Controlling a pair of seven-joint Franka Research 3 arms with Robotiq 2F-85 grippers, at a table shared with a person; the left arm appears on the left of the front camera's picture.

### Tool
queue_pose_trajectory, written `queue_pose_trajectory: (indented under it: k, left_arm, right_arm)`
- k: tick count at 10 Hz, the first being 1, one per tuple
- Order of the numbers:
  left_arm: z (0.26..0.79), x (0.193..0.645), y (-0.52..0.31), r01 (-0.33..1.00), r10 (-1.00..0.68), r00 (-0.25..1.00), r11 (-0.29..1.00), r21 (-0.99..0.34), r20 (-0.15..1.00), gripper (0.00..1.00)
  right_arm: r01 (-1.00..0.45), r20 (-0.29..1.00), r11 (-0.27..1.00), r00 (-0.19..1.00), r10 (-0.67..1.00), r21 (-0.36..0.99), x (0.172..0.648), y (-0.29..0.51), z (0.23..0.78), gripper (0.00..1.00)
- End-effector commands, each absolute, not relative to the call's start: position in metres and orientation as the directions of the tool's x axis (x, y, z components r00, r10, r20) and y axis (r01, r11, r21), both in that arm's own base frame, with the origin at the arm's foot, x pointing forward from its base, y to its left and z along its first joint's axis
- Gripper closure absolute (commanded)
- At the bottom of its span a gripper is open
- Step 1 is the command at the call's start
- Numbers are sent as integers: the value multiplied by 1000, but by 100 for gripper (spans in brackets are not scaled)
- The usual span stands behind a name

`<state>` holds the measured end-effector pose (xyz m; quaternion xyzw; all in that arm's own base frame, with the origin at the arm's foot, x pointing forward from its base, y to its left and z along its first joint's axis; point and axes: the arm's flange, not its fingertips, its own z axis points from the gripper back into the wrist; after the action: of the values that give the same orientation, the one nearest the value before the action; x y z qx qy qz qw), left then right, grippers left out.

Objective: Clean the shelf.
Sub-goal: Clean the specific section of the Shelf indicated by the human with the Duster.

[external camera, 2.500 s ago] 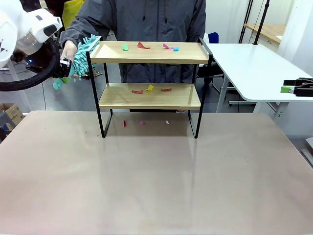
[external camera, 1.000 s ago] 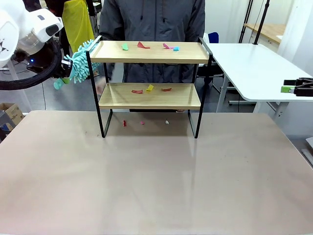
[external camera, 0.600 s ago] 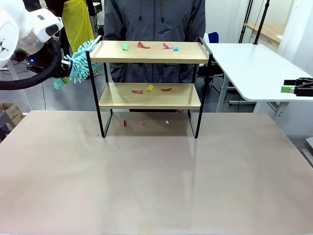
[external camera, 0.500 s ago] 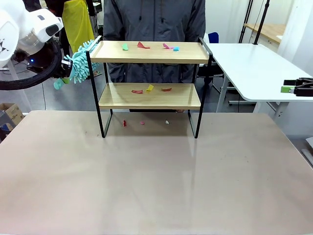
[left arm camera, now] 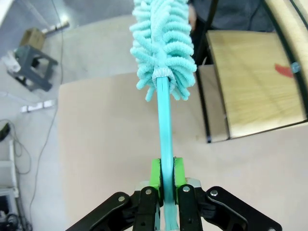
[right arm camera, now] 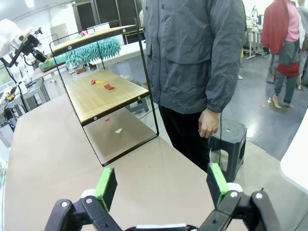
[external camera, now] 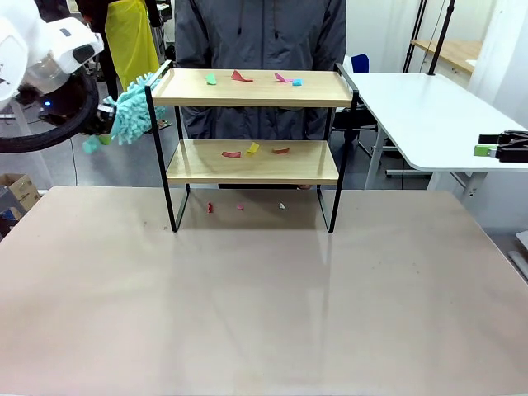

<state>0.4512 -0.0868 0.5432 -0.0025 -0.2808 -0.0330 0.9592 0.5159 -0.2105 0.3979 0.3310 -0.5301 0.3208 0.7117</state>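
The shelf [external camera: 252, 162] stands at the table's far middle, two wooden boards in a black frame. Coloured scraps [external camera: 247, 78] lie on its top board, more on the lower board [external camera: 252, 150], and a few on the table under it [external camera: 240, 206]. My left gripper [external camera: 101, 118] is shut on the handle of a teal fluffy duster [external camera: 134, 105], whose head hangs just left of the top board's end. In the left wrist view the pads [left arm camera: 155, 174] clamp the handle and the duster head [left arm camera: 163, 43] points past the shelf's left side. My right gripper [right arm camera: 161, 185] is open and holds nothing.
A person in a grey jacket [external camera: 260, 33] stands behind the shelf, one hand [right arm camera: 209, 126] hanging at the side. A white table [external camera: 429, 115] is at the right, where my right gripper [external camera: 495, 149] rests. The beige table [external camera: 264, 305] stretches in front.
The person's hand, which was at the duster 2.5 s ago, has drawn back. My left gripper has shifted the duster slightly left and away from the shelf's corner.
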Motion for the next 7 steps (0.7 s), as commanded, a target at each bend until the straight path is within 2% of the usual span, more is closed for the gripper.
queue_pose_trajectory:
  k: [1,3,5,7]
  left_arm:
    - [557,437,-40,119,-173,879,982,146,444,87]
    - [575,414,-1,245,-316,884,941,234,345,87]
    - [608,386,30,399,-485,828,863,311,282,87]
    - [631,361,51,610,-667,716,741,279,205,87]
  right_arm:
    - [-809,968,574,228,107,127,517,-209,400,0]
    - [-809,968,574,228,107,127,517,-209,400,0]
    - [-809,968,574,228,107,127,517,-209,400,0]
    - [-809,968,574,228,107,127,517,-209,400,0]
